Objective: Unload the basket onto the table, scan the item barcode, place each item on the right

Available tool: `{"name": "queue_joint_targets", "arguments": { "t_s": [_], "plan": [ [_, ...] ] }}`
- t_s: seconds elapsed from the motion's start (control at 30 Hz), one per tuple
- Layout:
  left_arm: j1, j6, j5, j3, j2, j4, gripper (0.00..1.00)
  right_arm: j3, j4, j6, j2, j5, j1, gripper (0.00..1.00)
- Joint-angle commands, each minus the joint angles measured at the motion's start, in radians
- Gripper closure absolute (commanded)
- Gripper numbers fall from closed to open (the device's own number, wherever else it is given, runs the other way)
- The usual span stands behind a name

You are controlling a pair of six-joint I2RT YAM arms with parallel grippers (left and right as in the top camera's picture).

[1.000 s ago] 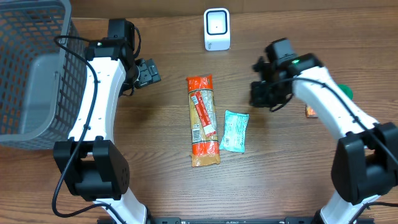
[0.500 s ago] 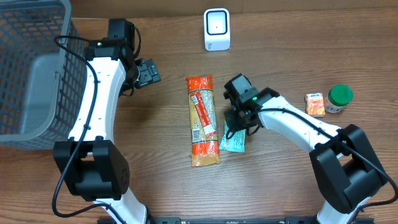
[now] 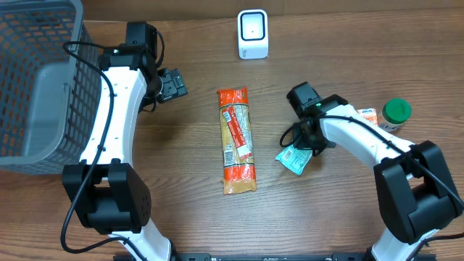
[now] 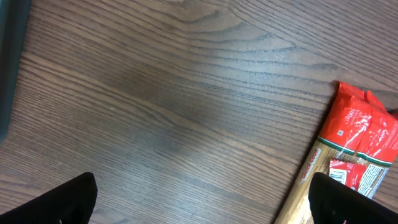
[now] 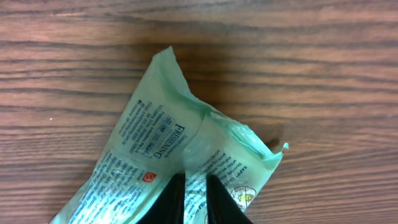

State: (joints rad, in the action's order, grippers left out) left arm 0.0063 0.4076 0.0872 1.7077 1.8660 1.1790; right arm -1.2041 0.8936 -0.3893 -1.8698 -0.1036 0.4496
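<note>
Right wrist | right tool (image 5: 188, 182) pressing on green packet (image 5: 158, 140) | print reads "FRESHENING" | left tool (image 4: 202, 200) apart

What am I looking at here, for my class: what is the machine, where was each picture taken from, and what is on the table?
Two robot arms, each ending in a two-finger gripper, work at a wooden table. One picture looks down from above; the other two come from cameras on the wrists. On the table lie a long red pasta packet, a white scanner, a small orange carton and a green-lidded jar, with a grey basket beside the left arm. The right gripper presses on a pale green packet; the left gripper is open and empty.
</note>
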Motion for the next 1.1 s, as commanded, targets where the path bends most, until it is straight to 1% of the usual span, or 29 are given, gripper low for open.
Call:
{"name": "queue_joint_targets", "arguments": {
  "t_s": [0.0,0.1,0.2,0.3,0.4,0.47,0.57,0.6,0.63,0.7,0.73,0.8,0.9,0.97,1.0,1.03,1.07],
  "plan": [
    [-0.007,-0.019,0.002,0.016,-0.023,-0.002,0.00,0.014,0.008,-0.030,-0.005,0.167,-0.005,0.84],
    [-0.007,-0.019,0.001,0.016,-0.023,-0.002,0.00,0.010,0.003,-0.019,-0.004,0.196,-0.005,0.84],
    [-0.007,-0.019,0.001,0.016,-0.023,-0.002,0.00,-0.030,0.063,0.005,0.003,0.195,-0.011,0.83],
    [-0.007,-0.019,0.001,0.016,-0.023,-0.002,0.00,-0.084,0.119,0.045,0.038,0.195,-0.029,0.80],
    [-0.007,-0.019,0.001,0.016,-0.023,-0.002,0.00,-0.116,0.153,0.053,0.071,0.195,-0.061,0.77],
    [-0.007,-0.019,0.001,0.016,-0.023,-0.002,0.00,-0.118,0.152,0.053,0.085,0.195,-0.091,0.73],
    [-0.007,-0.019,0.001,0.016,-0.023,-0.002,0.00,-0.117,0.160,0.053,0.085,0.200,-0.132,0.72],
    [-0.007,-0.018,0.000,0.016,-0.023,-0.005,0.00,-0.114,0.164,0.054,0.085,0.203,-0.145,0.66],
    [-0.007,-0.015,-0.005,0.016,-0.023,-0.017,0.00,-0.110,0.167,0.058,0.085,0.203,-0.153,0.63],
    [-0.007,-0.015,-0.010,0.016,-0.023,-0.066,0.00,-0.106,0.174,0.086,0.085,0.203,-0.166,0.62],
    [-0.007,-0.013,-0.011,0.016,-0.023,-0.099,0.00,-0.100,0.175,0.107,0.085,0.203,-0.170,0.60],
    [-0.007,-0.007,-0.072,0.016,-0.023,-0.089,0.00,-0.084,0.181,0.133,0.085,0.201,-0.172,0.58],
    [-0.007,-0.006,-0.161,0.016,-0.023,-0.064,0.00,-0.063,0.178,0.134,0.085,0.193,-0.172,0.58],
    [-0.011,-0.014,-0.270,0.014,-0.022,-0.044,0.00,-0.058,0.172,0.137,0.085,0.181,-0.172,0.57],
    [-0.017,-0.040,-0.325,0.013,-0.022,-0.034,0.41,-0.058,0.167,0.138,0.085,0.175,-0.172,0.57],
    [-0.026,-0.046,-0.353,0.013,-0.022,-0.024,0.91,-0.058,0.158,0.138,0.085,0.175,-0.172,0.57],
    [-0.039,-0.045,-0.375,0.011,-0.022,-0.008,0.96,-0.058,0.149,0.138,0.085,0.176,-0.172,0.57]
  ]
}}
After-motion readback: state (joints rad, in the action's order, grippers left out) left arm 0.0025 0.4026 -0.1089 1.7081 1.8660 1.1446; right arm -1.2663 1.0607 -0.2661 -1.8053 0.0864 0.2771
